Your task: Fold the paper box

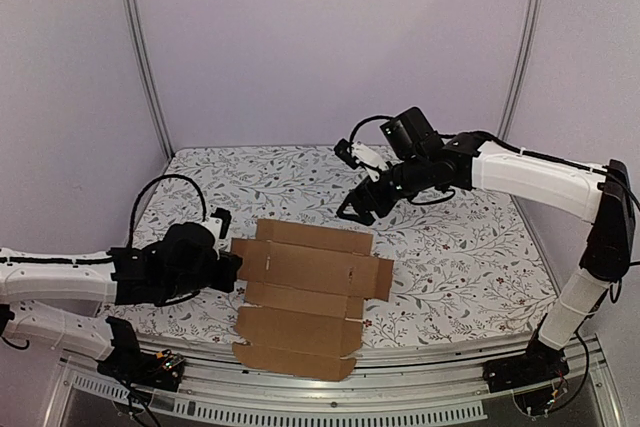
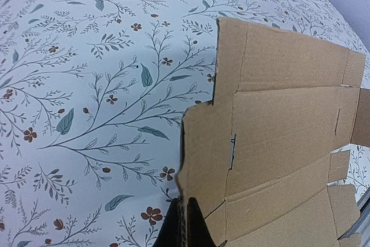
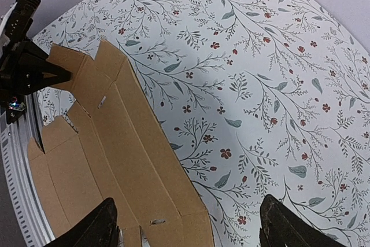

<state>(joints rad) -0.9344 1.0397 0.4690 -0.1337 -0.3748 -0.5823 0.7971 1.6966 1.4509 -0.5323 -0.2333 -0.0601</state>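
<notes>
Nearest to me is the paper box (image 1: pixel 305 292), a flat brown die-cut sheet lying by the near edge of the table (image 1: pixel 450 267), left of middle, with its front flap poking out over that edge. The left gripper (image 1: pixel 228 265) is clamped tight on the sheet's left side flap, held up off the table. The right gripper (image 1: pixel 357 205) hangs above the sheet's far edge, jaws wide apart, holding nothing. What worries me is that the left one only has a thin flap, so any tug could crease or rip it, or drag the whole sheet off the near edge. Nothing pins the right side either, so I'd guess a push there just slides it along.
</notes>
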